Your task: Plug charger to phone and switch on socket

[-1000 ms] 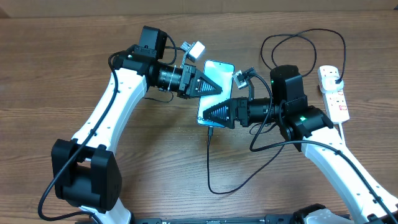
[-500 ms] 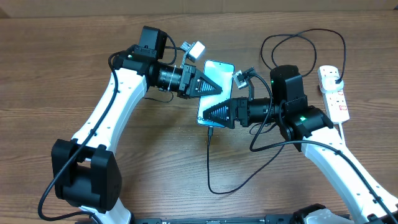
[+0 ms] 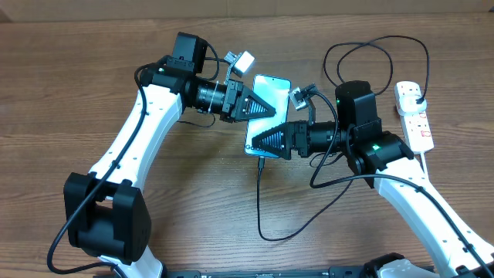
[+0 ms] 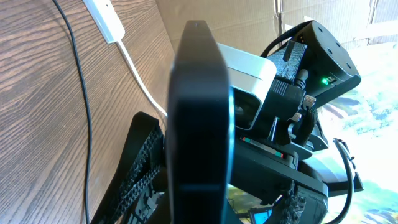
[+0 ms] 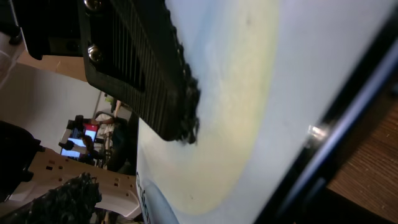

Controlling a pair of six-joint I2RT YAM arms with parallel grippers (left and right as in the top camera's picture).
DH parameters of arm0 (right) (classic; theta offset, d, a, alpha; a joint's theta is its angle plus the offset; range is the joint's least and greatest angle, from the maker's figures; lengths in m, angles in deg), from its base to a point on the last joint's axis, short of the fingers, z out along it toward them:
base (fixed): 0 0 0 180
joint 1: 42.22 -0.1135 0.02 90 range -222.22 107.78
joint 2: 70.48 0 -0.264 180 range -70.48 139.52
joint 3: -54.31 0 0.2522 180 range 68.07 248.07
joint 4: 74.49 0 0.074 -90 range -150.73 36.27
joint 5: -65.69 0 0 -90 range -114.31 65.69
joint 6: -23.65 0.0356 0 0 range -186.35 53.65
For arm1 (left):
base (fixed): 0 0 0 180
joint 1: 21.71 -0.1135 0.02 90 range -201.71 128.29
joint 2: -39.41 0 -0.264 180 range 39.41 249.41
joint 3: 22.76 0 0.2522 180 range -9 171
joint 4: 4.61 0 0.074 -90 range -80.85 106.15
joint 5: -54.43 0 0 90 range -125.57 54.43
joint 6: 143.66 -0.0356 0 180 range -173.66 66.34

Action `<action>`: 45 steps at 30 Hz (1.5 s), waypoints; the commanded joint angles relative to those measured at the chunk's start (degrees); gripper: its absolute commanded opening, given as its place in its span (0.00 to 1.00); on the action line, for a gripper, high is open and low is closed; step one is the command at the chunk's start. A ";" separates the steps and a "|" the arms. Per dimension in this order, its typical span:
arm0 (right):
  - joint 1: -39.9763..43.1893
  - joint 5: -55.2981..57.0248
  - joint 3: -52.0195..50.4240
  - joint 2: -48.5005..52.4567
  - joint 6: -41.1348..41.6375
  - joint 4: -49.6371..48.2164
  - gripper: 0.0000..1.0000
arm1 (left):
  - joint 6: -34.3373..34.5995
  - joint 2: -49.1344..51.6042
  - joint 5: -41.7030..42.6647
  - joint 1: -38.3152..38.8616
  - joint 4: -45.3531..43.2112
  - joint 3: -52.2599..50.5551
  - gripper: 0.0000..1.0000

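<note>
The phone (image 3: 272,86) is held by my left gripper alone at mid-table, screen up. My left gripper (image 3: 272,108) is shut on its far part from the left. In the left wrist view the phone (image 4: 199,124) shows edge-on between the jaws. My right gripper (image 3: 255,143) is open at the near part, one finger (image 5: 146,74) lying on the pale screen (image 5: 261,93). The black charger cable (image 3: 258,208) meets the phone's near end and loops right and back to its plug (image 3: 414,94) in the white socket strip (image 3: 417,123) at the right. Its switch state cannot be told.
A cardboard wall (image 3: 309,6) runs along the table's back edge. The strip's thick white cord (image 3: 424,158) passes by my right arm. The cable loops (image 3: 378,46) lie behind the right arm. The left wrist view shows the black cable (image 4: 81,106) and white cord (image 4: 134,62).
</note>
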 commanded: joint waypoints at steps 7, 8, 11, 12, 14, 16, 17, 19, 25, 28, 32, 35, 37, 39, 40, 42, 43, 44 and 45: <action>-0.17 -0.07 0.70 -0.15 -0.24 -0.13 1.00 | -0.68 -2.03 3.58 0.79 -0.26 -0.04 0.04; -0.17 -0.07 0.70 -0.15 -0.24 -0.13 1.00 | -0.66 -2.03 3.58 0.79 -0.28 -0.04 0.04; -0.17 -0.07 0.70 -0.15 -0.24 -0.13 1.00 | -0.68 -2.03 3.58 0.79 -0.26 -0.04 0.04; -0.17 -0.07 0.70 -0.15 -0.24 -0.15 1.00 | -0.66 -2.03 3.58 0.79 -0.26 -0.04 0.04; -0.17 -0.07 0.70 -0.15 -0.24 -0.13 1.00 | -0.66 -2.03 3.58 0.79 -0.24 -0.04 0.04; -0.17 -0.07 0.70 -0.15 -0.24 -0.13 1.00 | -0.66 -2.03 3.58 0.79 -0.26 -0.04 0.04; -0.17 -0.07 0.70 -0.15 -0.24 -0.13 1.00 | -0.68 -2.03 3.58 0.79 -0.26 -0.04 0.04; -0.17 -0.07 0.70 -0.15 -0.24 -0.13 1.00 | -0.68 -2.03 3.58 0.79 -0.26 -0.04 0.05; -0.17 -0.09 0.70 -0.15 -0.24 -0.11 1.00 | -0.68 -2.03 5.20 0.79 -0.28 -0.04 0.04; -0.17 -0.09 0.70 -0.13 -0.24 -0.11 1.00 | -0.70 -2.03 5.25 0.76 -0.28 -0.04 0.04; -0.17 -0.09 0.70 -0.15 -0.24 -0.09 1.00 | -0.87 -2.03 5.25 0.76 -0.28 -0.04 0.04; -0.17 -0.11 0.70 -0.15 -0.24 0.00 1.00 | -0.87 -2.03 5.07 0.76 -0.31 -0.04 0.04; -0.17 -0.09 0.70 -0.15 -0.24 0.37 1.00 | -0.85 -2.03 5.07 0.76 -0.33 -0.04 0.04; -0.17 -0.09 0.70 -0.15 -0.24 0.79 1.00 | -0.87 -2.03 5.07 0.76 -0.35 -0.04 0.04; -0.17 -0.09 0.70 -0.15 -0.24 0.83 1.00 | -0.87 -2.03 5.09 0.76 -0.35 -0.04 0.04; -0.17 -0.13 0.70 -0.15 -0.20 0.98 1.00 | -0.85 -2.03 5.18 0.76 -0.28 -0.04 0.04; -0.17 -0.61 0.70 -0.15 -0.20 1.01 1.00 | -0.85 -2.03 5.44 0.76 -0.28 -0.04 0.04; -0.17 -1.25 0.70 -0.15 -0.20 0.98 1.00 | -0.85 -2.03 5.81 0.76 -0.31 -0.04 0.04; -0.17 -2.19 0.70 -0.15 -0.20 0.96 1.00 | -0.85 -2.03 6.49 0.76 -0.33 -0.04 0.04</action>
